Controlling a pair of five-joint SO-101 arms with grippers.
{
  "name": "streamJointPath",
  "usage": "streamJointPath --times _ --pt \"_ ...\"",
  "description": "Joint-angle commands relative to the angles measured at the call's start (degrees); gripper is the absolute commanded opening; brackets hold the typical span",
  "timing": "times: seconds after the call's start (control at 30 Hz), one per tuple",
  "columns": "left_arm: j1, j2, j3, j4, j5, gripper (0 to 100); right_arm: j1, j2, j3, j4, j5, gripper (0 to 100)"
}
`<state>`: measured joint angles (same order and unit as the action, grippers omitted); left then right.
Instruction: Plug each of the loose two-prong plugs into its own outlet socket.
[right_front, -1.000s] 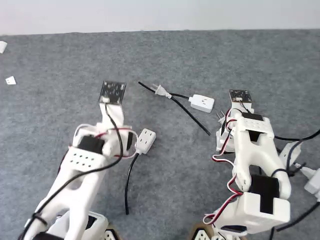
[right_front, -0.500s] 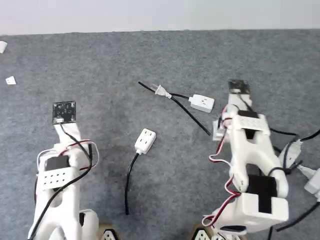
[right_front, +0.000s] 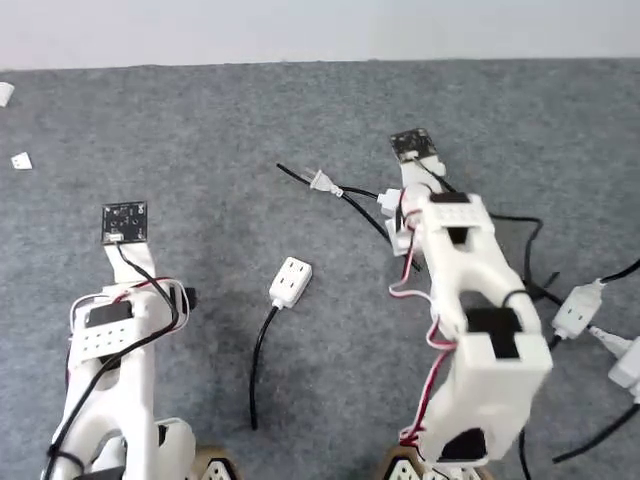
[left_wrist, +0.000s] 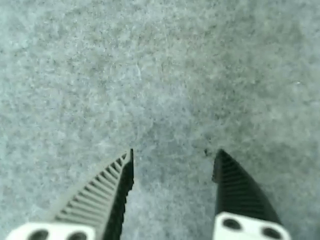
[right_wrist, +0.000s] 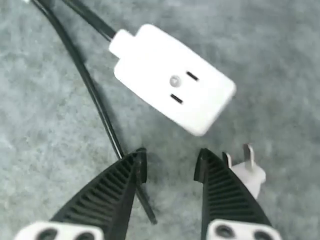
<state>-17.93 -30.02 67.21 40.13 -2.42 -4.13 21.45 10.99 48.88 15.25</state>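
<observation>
Robotics test bench in a plain, lab-like room

A grey, felt-like mat (right_front: 330, 110) covers the table up to a bare white wall (right_front: 300, 30). On it are a white plastic left arm (right_front: 110, 380) and a matching right arm (right_front: 465, 265), both with exposed red, white and black wiring and a small bare circuit board (right_front: 125, 222) at the wrist. Nearby lie a loose black cord (right_front: 262, 350), a white socket block (right_front: 290, 281) and a white two-prong plug (right_front: 320, 181).

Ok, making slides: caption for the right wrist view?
Open right gripper hovers by a white outlet socket, a loose two-prong plug close alongside.
</observation>
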Motion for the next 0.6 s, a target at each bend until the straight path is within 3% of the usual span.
streamJointPath --times 0.0,0.2,0.57 --pt "0.09 0.62 -3.3 -1.32 -0.53 26 -0.4 4.97 -13.54 9.45 1.32 14.4" --pt "0.18 0.7 -3.3 -1.32 -0.53 26 -0.31 10.68 -22.51 17.54 1.67 7.7" --pt "0.18 0.7 -3.3 -1.14 -0.62 26 0.04 8.13 -22.24 20.62 -3.16 12.4"
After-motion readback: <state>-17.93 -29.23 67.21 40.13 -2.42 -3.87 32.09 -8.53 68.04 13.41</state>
